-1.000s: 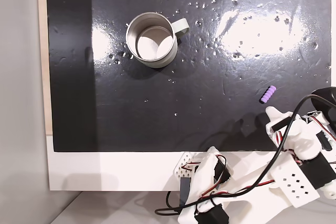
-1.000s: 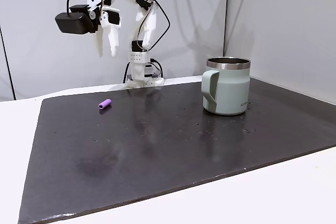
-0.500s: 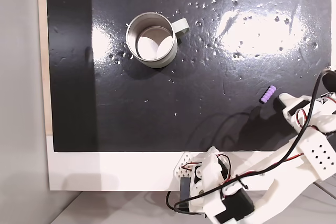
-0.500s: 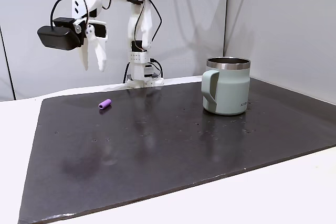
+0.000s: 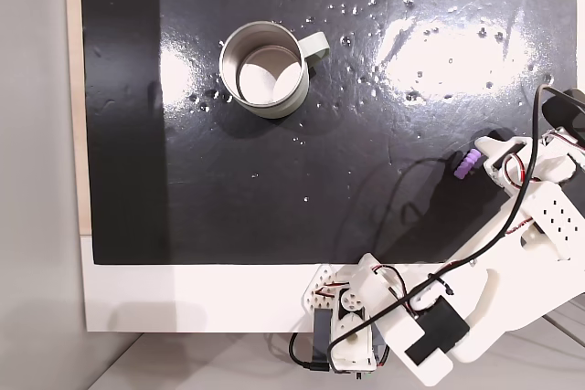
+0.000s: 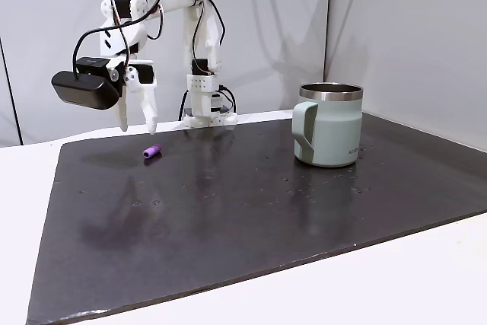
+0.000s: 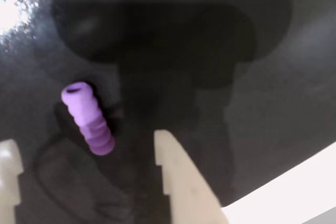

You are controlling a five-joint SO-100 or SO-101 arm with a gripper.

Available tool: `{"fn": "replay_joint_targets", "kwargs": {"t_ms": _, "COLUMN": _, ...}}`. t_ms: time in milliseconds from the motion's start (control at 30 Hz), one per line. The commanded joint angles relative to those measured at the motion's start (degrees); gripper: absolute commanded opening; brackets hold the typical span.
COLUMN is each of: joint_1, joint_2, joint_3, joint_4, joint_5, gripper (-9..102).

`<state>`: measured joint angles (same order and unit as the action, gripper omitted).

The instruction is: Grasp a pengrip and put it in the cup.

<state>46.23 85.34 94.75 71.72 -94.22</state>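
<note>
The pengrip point(image 5: 465, 166), a small light-purple ribbed tube, lies on the black mat near the right edge in a fixed view from above. It also shows at the mat's left in a fixed side view point(image 6: 152, 151). My white gripper point(image 6: 137, 125) hangs open just above it, fingers pointing down, clear of the tube. In the wrist view the pengrip point(image 7: 87, 117) lies between my two pale fingers point(image 7: 173, 171), slightly ahead of the gripper point(image 7: 84, 145). From above, the gripper point(image 5: 483, 160) partly overlaps the tube. The pale grey-green cup point(image 5: 263, 70) stands upright, far from the gripper point(image 6: 329, 135).
The black mat point(image 5: 302, 180) lies on a white table, with its edge close to the pengrip. The arm's base point(image 6: 204, 108) stands at the mat's far edge. Black cables loop along the arm. Open mat separates pengrip and cup.
The arm has swung outward and lowered. The gripper went from high and short of the pengrip to just above it, still open. Pengrip and cup stayed put.
</note>
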Motion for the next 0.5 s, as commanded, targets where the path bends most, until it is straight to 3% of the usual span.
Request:
{"fn": "replay_joint_targets", "kwargs": {"t_ms": 0, "joint_1": -1.4, "joint_2": -0.6, "joint_3": -3.6, "joint_4": -2.1, "joint_5": 0.9, "gripper": 26}}
{"fn": "replay_joint_targets", "kwargs": {"t_ms": 467, "joint_1": -3.8, "joint_2": -1.8, "joint_3": 6.0, "joint_4": -11.3, "joint_5": 1.5, "gripper": 24}}
